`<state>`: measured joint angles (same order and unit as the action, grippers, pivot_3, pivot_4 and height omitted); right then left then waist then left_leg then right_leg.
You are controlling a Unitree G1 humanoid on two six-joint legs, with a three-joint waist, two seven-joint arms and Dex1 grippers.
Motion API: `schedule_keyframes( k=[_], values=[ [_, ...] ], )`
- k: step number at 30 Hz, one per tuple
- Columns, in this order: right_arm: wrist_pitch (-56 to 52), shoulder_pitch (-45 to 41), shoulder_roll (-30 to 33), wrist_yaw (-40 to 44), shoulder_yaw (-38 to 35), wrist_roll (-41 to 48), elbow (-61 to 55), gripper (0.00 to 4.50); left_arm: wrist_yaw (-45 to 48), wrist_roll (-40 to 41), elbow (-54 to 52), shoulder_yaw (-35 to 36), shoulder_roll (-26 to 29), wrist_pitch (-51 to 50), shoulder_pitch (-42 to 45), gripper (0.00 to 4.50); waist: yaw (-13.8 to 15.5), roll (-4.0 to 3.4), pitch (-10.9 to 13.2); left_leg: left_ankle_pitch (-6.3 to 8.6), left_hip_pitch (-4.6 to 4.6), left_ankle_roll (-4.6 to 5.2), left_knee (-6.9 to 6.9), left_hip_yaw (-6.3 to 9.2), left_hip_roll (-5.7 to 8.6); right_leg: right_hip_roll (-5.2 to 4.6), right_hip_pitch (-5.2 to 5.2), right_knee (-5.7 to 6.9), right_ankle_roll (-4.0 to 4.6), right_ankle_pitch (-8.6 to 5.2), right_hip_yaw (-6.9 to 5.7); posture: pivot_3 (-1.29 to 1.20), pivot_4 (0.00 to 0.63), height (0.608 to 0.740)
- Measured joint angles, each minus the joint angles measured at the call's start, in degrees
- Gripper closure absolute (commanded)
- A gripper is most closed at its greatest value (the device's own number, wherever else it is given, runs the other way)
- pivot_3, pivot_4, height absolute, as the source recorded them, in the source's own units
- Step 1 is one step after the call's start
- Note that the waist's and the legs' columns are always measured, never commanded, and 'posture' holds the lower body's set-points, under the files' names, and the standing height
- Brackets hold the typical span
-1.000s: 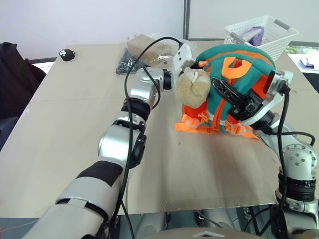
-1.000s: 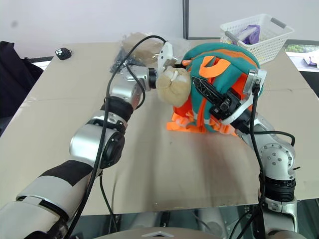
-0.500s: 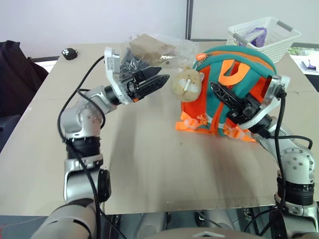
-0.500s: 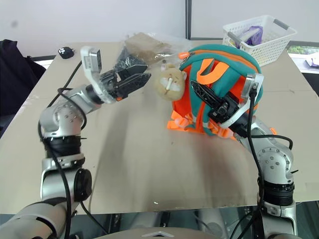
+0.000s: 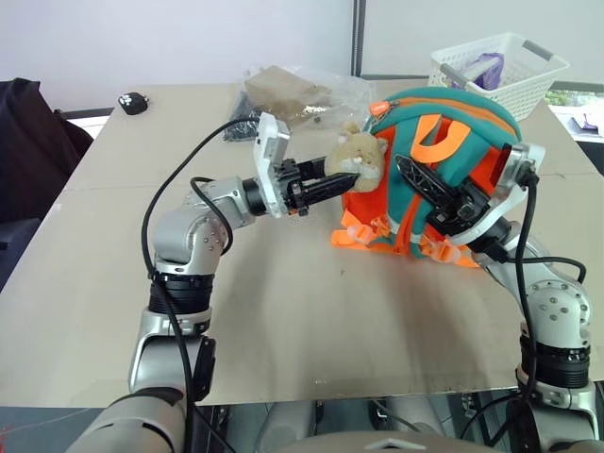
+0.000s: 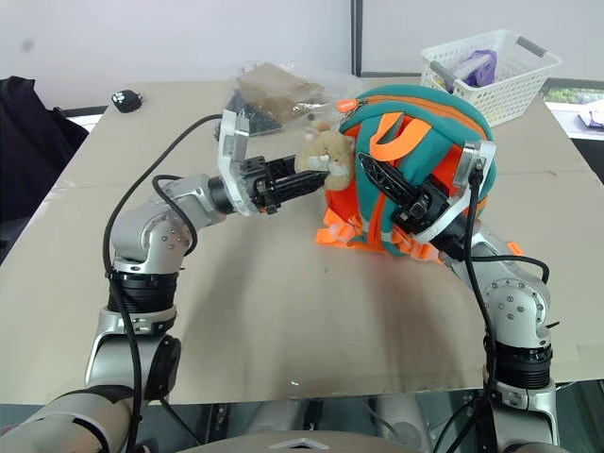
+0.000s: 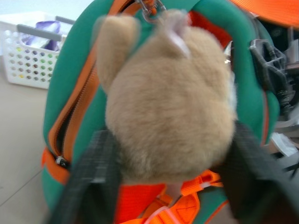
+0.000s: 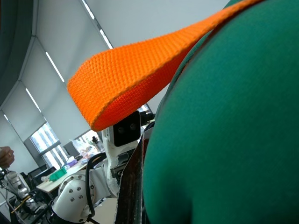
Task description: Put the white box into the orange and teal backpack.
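Observation:
The orange and teal backpack stands upright on the table, right of centre. A tan plush toy hangs from its zipper on the side facing my left arm. My left gripper points level at the backpack and is shut on the plush toy. In the left wrist view the plush toy sits between the two black fingers. My right gripper is shut on a teal part of the backpack, under an orange strap. The white box is out of view.
A white slatted basket with a purple thing inside stands at the table's back right. Behind the backpack lies a clear plastic bag with brown contents. A small black object rests at the back left, and a dark bag sits beyond the left edge.
Half a second ago my left gripper stood open, well left of the plush toy; it has since moved in to the right and closed on the toy. The right arm kept still.

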<state>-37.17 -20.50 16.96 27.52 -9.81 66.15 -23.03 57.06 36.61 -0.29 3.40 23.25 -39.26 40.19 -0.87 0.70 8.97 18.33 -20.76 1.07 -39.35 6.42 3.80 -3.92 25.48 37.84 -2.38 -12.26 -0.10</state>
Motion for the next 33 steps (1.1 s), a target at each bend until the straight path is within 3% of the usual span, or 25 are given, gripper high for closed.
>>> schedule_keyframes(
  k=[3, 4, 7, 11, 16, 18, 21, 24, 27, 31, 32, 33],
  values=[
    [0.0, 0.1, 0.0, -0.1, 0.0, -0.3, -0.1, 4.50, 0.1, 3.0, 2.9, 3.3, 0.4, -0.6, 2.0, 4.14, 0.0, 0.00, 0.0, 0.00, 0.01, 0.00, 0.00, 0.02, -0.01, 0.02, 0.00, 0.02, 0.00, 0.00, -0.02, 0.00, 0.150, 0.740],
    [0.0, 0.2, 0.0, -0.1, 0.0, -0.3, -0.2, 4.50, 0.0, 3.2, 3.5, 3.8, 0.8, -0.6, 2.5, 4.27, -0.1, 0.00, 0.0, 0.00, 0.01, 0.00, 0.00, 0.01, -0.01, 0.02, 0.00, 0.02, 0.00, 0.00, -0.02, 0.00, 0.150, 0.740],
    [0.0, 0.6, 0.1, -0.3, 0.0, -0.4, -0.7, 4.50, -1.5, 1.9, 8.1, 5.0, 3.5, 0.3, 4.9, 4.31, -0.2, 0.00, 0.0, 0.00, 0.04, 0.00, 0.01, -0.03, 0.00, 0.04, 0.01, 0.02, 0.00, 0.00, -0.06, 0.00, 0.150, 0.740],
    [0.1, 1.1, 0.1, -0.4, 0.0, -0.6, -0.7, 4.50, -4.3, -8.9, 19.3, -4.5, 8.3, -1.4, 3.8, 4.31, -0.2, -0.06, -0.1, 0.01, 0.16, 0.01, 0.05, -0.17, 0.02, 0.26, -0.04, 0.04, -0.01, 0.00, -0.01, 0.00, 0.150, 0.740],
    [0.2, 1.3, 0.0, -0.6, 0.1, -1.0, -0.7, 4.50, -4.7, -21.3, 25.4, -15.8, 7.3, 12.4, 2.0, 4.31, 0.3, 0.12, -0.6, 0.00, 0.19, -0.01, 0.03, 0.02, -0.01, 0.00, -0.14, 0.01, 0.00, 0.00, 0.02, 0.00, 0.150, 0.740],
    [0.2, 1.4, 0.0, -0.6, 0.1, -1.0, -0.7, 4.50, -4.3, -22.6, 26.0, -16.4, 7.3, 14.5, 1.9, 4.31, 0.2, -0.03, -0.7, 0.01, 0.47, 0.02, 0.07, -0.02, 0.00, -0.03, -0.40, 0.00, 0.00, 0.00, 0.07, 0.00, 0.150, 0.740],
    [0.2, 1.5, 0.2, -0.5, 0.1, -1.0, -0.7, 4.50, -3.4, -22.1, 27.0, -14.3, 6.6, 15.3, 1.6, 2.87, 0.1, -0.05, -0.7, 0.12, 0.83, 0.21, 0.16, -0.03, -0.02, 0.01, -0.73, -0.02, 0.00, -0.01, 0.06, 0.00, 0.150, 0.740],
    [0.2, 1.5, 1.4, 0.0, -0.4, -0.7, -0.6, 3.59, -3.2, -17.5, 27.5, -9.0, 5.4, 10.2, 0.4, 1.37, 0.0, -0.02, -0.6, 0.06, 0.80, 0.10, 0.15, 0.00, -0.02, 0.26, -0.72, -0.04, -0.01, -0.01, -0.06, 0.00, 0.150, 0.740],
    [-0.9, 3.0, 5.3, 2.4, -1.3, 1.0, -0.9, 2.12, -1.8, -14.6, 24.6, -5.5, 6.5, 6.9, -2.8, 0.00, -0.1, -0.02, -0.6, 0.06, 0.74, 0.09, 0.19, 0.01, -0.05, 0.18, -0.70, -0.18, -0.01, -0.02, 0.00, 0.00, 0.150, 0.740],
    [1.3, 11.3, 14.8, 9.1, -1.8, -6.5, -1.7, 0.36, 2.2, -9.9, 16.1, -0.6, 11.7, 3.5, -12.4, 0.00, 0.0, -0.03, -0.6, 0.11, 0.53, 0.14, 0.25, 0.01, -0.07, 0.06, -0.54, -0.40, -0.01, -0.02, 0.05, 0.00, 0.150, 0.740],
    [3.1, 15.1, 17.6, 11.8, -1.6, -10.7, -1.7, 0.03, 3.4, -9.3, 12.7, 1.2, 13.6, 4.4, -16.8, 0.00, -0.1, -0.03, -0.6, 0.12, 0.51, 0.14, 0.28, 0.01, -0.09, 0.08, -0.53, -0.48, -0.02, -0.02, 0.06, 0.00, 0.150, 0.740],
    [5.8, 19.0, 18.7, 13.8, -2.0, -14.5, -1.1, 0.03, 4.3, -9.0, 9.5, 3.3, 15.5, 5.7, -21.8, 0.00, -0.1, -0.03, -0.6, 0.12, 0.49, 0.14, 0.34, 0.01, -0.10, 0.07, -0.51, -0.54, -0.01, -0.02, 0.07, 0.00, 0.150, 0.740]
  ],
)
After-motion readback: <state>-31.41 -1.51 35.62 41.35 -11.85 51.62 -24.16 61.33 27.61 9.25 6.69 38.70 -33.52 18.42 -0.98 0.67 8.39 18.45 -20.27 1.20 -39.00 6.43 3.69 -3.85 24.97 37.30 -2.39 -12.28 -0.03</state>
